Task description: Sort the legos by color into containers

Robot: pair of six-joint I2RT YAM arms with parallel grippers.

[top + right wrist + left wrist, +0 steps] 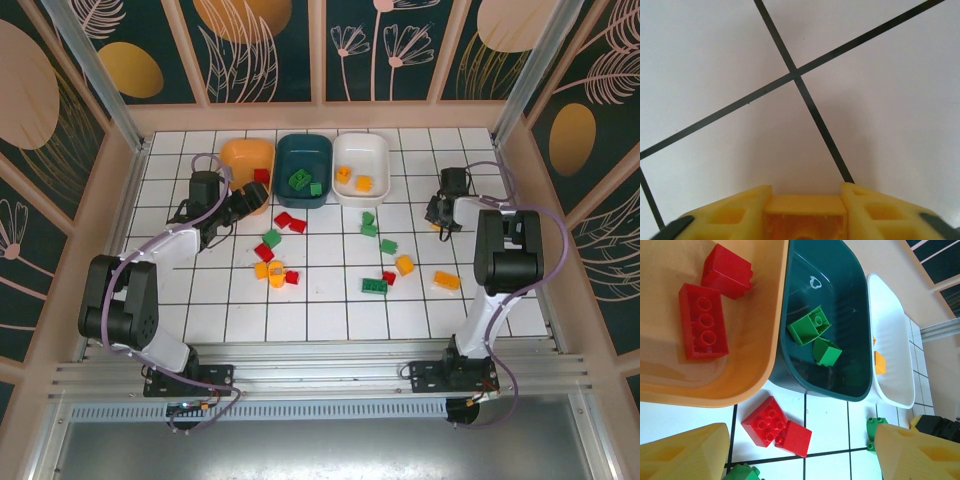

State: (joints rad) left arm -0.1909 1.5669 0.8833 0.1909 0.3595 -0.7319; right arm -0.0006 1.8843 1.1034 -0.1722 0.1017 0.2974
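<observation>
Tubs in a row at the far side: orange tub (757, 315) left, teal tub (840, 290) middle, white tub (890, 330) right.
- Orange tub holds two red bricks (702, 322); teal tub holds two green bricks (809, 326).
- Left gripper (802, 432): jaws wide apart, nothing held, at the orange tub's near edge.
- Right gripper (805, 200): fingers pinched on an orange-yellow brick (805, 216), over bare tile, right of the white tub.
- Loose bricks (374, 286) scattered mid tiled table (330, 315).
</observation>
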